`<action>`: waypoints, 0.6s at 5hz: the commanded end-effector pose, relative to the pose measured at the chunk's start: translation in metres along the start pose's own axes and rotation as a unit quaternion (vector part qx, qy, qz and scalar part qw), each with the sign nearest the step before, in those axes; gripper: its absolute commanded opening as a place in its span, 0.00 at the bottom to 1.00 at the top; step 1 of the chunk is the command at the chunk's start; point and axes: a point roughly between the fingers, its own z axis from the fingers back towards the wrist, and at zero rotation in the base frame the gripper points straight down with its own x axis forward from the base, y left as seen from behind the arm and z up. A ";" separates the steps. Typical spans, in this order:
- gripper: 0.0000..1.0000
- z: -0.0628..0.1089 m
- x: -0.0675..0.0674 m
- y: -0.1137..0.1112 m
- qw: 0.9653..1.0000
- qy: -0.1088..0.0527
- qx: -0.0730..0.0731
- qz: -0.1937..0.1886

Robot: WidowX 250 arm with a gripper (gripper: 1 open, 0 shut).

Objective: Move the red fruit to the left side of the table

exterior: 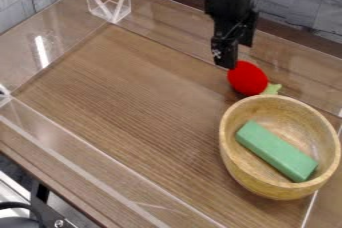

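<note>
A wide stretch of bare table is lying open across the middle and left, giving a gripper free passage there. The bowl is taking up the near right corner, with a green block lying inside it. The fruit is sitting just beyond the bowl's rim, near it, so room on that side is tight. The gripper is hanging just left of and above the fruit. Clear walls are bounding the table's edges.
</note>
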 end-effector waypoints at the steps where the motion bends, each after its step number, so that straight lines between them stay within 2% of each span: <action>1: 1.00 0.002 -0.008 -0.005 1.000 -0.008 -0.017 -0.003; 2: 1.00 -0.005 -0.015 -0.006 1.000 -0.015 -0.016 -0.008; 3: 0.00 0.005 -0.009 -0.006 0.999 -0.002 -0.009 -0.035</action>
